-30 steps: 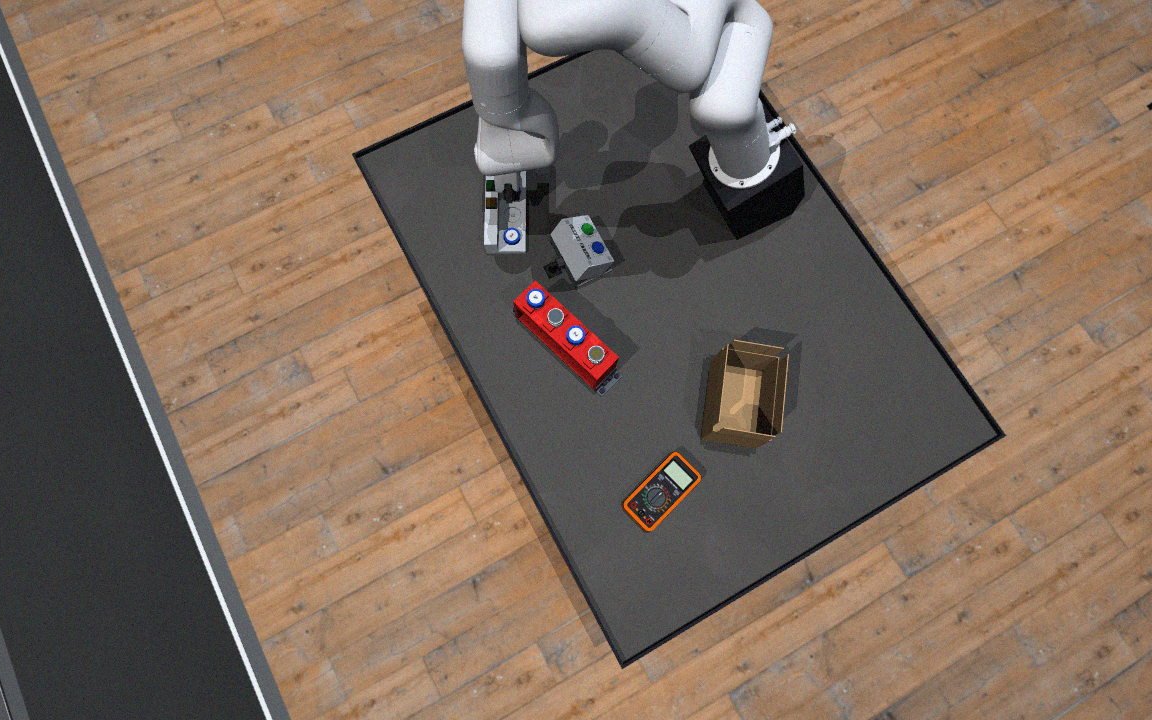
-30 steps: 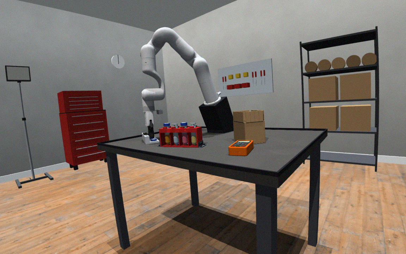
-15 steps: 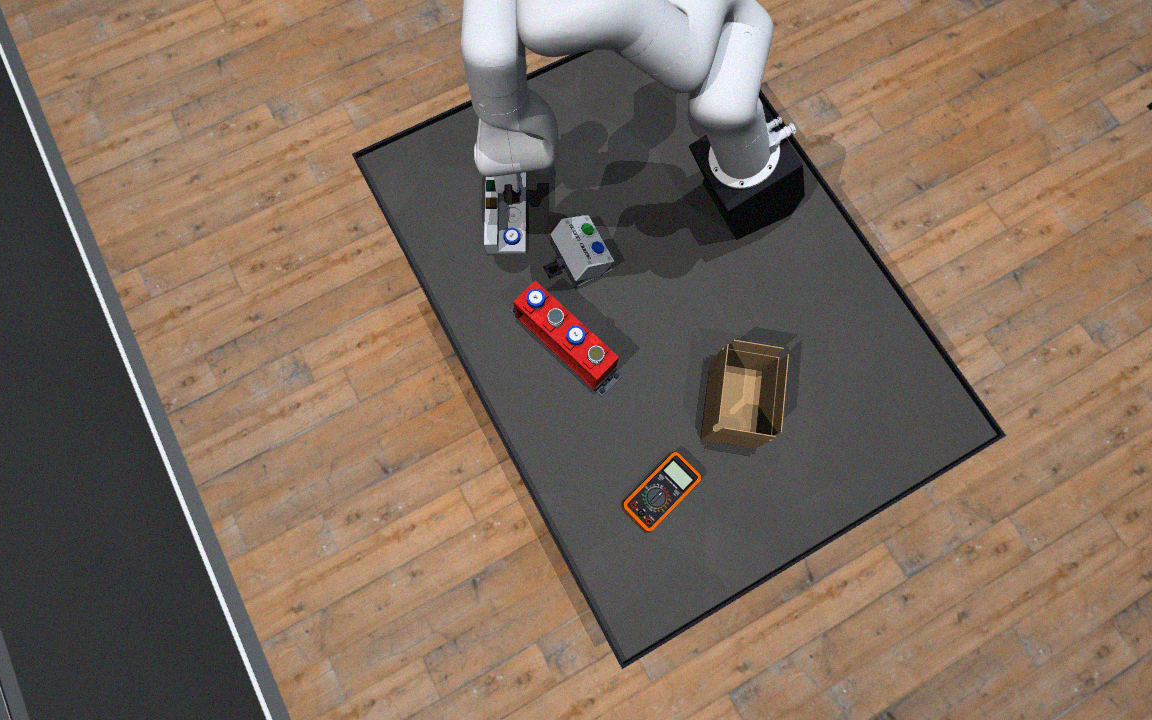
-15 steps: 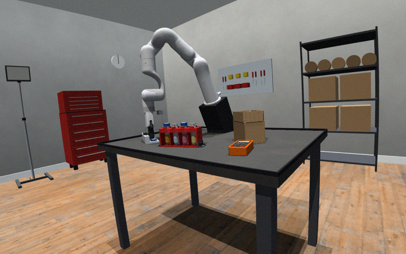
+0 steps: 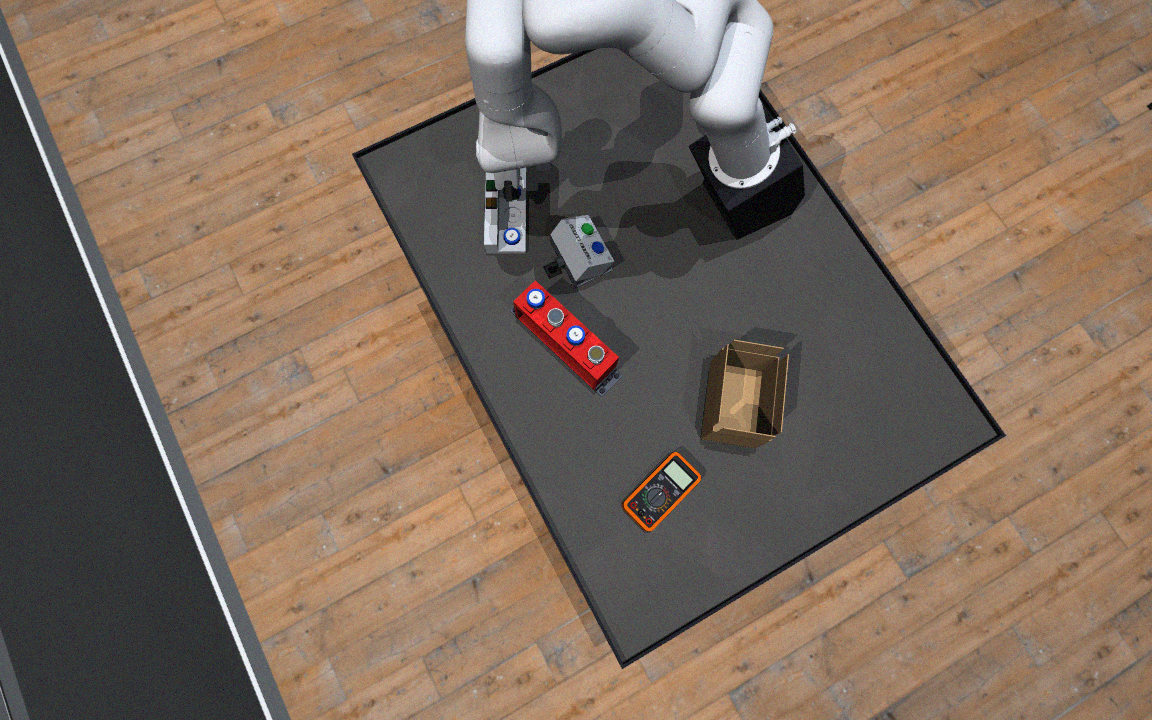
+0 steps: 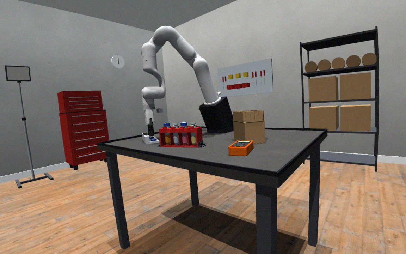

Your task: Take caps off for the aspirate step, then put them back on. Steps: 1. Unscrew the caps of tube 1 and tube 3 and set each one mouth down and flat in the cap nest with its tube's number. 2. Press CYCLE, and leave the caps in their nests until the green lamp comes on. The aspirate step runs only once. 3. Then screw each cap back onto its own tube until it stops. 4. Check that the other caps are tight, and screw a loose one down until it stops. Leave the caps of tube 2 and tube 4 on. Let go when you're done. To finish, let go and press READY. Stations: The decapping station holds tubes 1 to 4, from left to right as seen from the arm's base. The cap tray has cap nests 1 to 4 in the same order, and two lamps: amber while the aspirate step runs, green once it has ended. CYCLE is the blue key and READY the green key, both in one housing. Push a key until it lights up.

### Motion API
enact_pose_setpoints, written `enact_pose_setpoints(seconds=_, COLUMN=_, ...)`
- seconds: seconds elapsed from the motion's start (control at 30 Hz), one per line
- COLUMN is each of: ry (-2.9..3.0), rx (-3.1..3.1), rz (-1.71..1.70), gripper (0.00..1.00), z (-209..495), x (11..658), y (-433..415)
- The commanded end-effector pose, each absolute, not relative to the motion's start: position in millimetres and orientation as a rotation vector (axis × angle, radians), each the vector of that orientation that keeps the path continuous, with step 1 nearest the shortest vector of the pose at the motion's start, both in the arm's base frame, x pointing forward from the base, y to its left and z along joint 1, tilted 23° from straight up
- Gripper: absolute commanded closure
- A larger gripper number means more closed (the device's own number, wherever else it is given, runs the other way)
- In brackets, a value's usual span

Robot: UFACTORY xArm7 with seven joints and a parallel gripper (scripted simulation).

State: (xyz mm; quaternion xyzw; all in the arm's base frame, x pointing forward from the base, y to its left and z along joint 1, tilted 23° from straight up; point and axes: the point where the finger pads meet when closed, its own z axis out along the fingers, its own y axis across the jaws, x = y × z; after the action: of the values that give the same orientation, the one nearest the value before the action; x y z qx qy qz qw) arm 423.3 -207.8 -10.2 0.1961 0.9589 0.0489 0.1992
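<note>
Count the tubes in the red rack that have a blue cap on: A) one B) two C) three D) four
B: the top view shows blue caps on two tubes, one and another, in the red rack; the other two tube mouths are bare.

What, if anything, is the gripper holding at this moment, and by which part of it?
Nothing is held. The gripper stands open, low over the cap tray, its fingers clamped on no cap.
</note>
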Motion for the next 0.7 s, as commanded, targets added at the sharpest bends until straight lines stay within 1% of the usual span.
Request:
enact_pose_setpoints(seconds=0.0, ry=2.684, rx=0.549, rz=0.137, gripper=0.54, z=1, x=420, y=-209)
enact_pose_setpoints(seconds=0.67, ry=2.684, rx=0.549, rz=0.137, gripper=0.54, z=84, x=384, y=-211)
